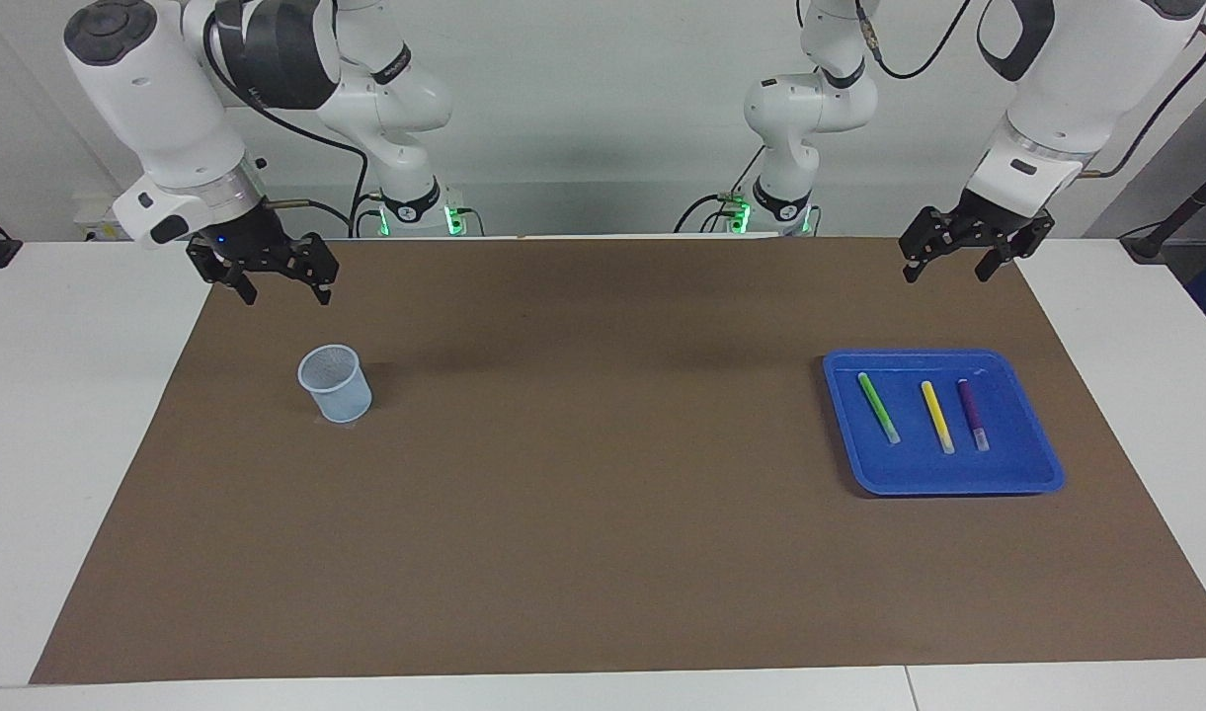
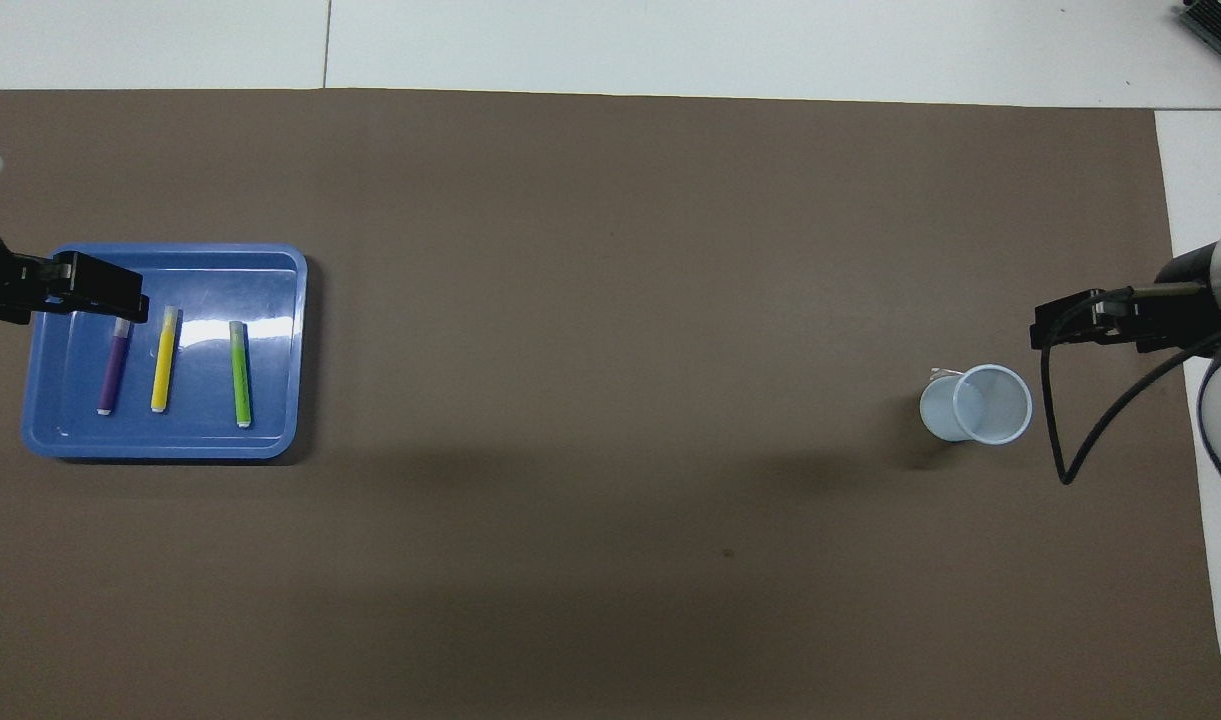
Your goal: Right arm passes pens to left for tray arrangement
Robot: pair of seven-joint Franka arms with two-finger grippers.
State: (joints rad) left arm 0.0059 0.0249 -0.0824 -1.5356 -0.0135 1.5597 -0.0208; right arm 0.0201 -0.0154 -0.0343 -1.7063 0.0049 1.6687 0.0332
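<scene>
The blue tray (image 1: pixel 1035 466) (image 2: pixel 272 290) lies on the brown mat at the left arm's end of the table. Three pens lie side by side in it: green (image 1: pixel 877 407) (image 2: pixel 239 372), yellow (image 1: pixel 936 416) (image 2: pixel 163 360) and purple (image 1: pixel 972 413) (image 2: pixel 113 372). My left gripper (image 1: pixel 945 274) (image 2: pixel 130 300) hangs open and empty, raised well clear of the tray, over the tray's corner. At the right arm's end my right gripper (image 1: pixel 286 294) (image 2: pixel 1045 330) is open and empty too, raised above the mat beside the cup.
A small translucent pale-blue cup (image 1: pixel 335 383) (image 2: pixel 978 404) stands upright on the brown mat (image 1: pixel 583 474) near the right gripper. A black cable (image 2: pixel 1070 450) loops down from the right wrist. White table borders the mat.
</scene>
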